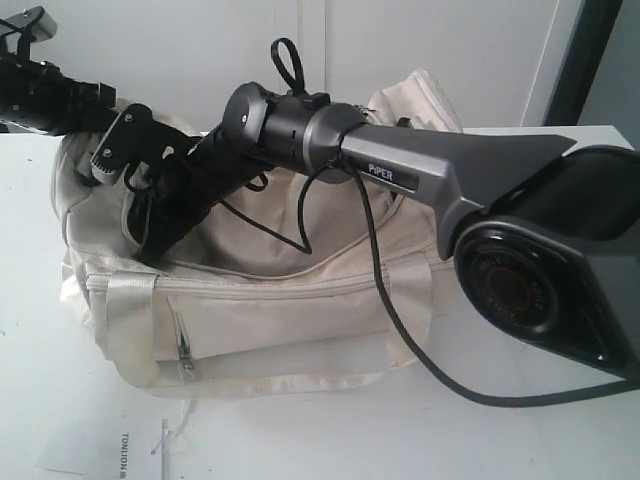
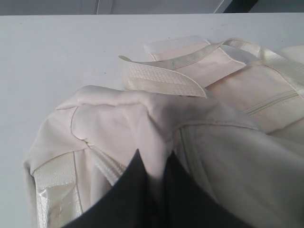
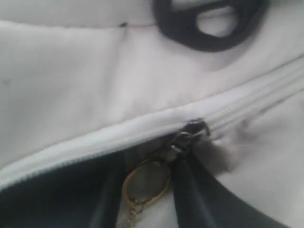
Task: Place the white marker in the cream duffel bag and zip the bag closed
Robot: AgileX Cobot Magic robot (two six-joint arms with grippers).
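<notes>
The cream duffel bag [image 1: 300, 320] lies on the white table with its long side toward the exterior camera. My left gripper [image 1: 112, 150] is at the bag's left end, shut on a fold of its cream fabric [image 2: 154, 159]. My right gripper [image 1: 160, 225] reaches across the bag's top to that same end. In the right wrist view its dark fingers [image 3: 187, 190] flank the gold ring pull [image 3: 145, 183] that hangs from the top zipper's slider [image 3: 192, 130], and they touch the ring's edges. Behind the slider the white zipper [image 3: 256, 97] is closed. The white marker is not in view.
The bag's webbing handle [image 1: 125, 320] and front pocket zip [image 1: 180, 345] face the exterior camera. A black strap ring [image 3: 209, 28] sits just past the slider. A handle wrap [image 2: 161, 80] lies on the bag's far side. A paper tag [image 1: 130, 445] lies on the table [image 1: 560, 440].
</notes>
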